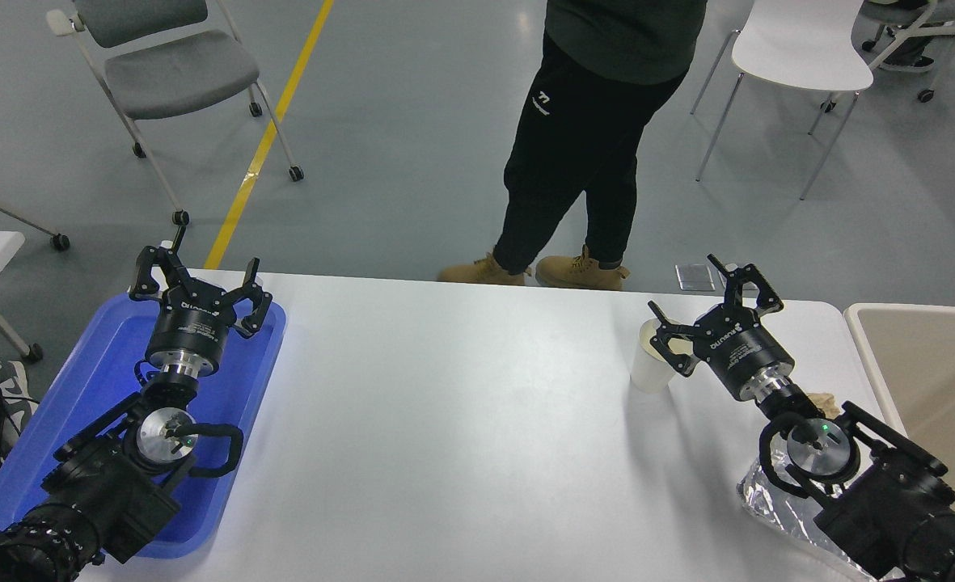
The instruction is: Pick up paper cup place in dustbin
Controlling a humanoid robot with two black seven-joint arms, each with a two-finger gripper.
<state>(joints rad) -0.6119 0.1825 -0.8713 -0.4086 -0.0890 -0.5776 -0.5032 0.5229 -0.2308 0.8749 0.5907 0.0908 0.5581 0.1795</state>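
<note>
A small white paper cup (649, 365) stands upright on the white table (461, 420) at the right. My right gripper (702, 305) is open just right of and above the cup; its left finger hangs over the cup's rim without gripping. The dustbin (926, 380), beige inside with a thick off-white rim, stands off the table's right edge. My left gripper (196, 279) is open and empty, parked over the blue tray at the left.
A blue plastic tray (97, 396) lies under the left arm. Crinkled silver foil (768, 497) and a brown paper wad (825, 402) lie under the right arm. A person (582, 137) stands at the table's far side. Chairs stand on the floor behind.
</note>
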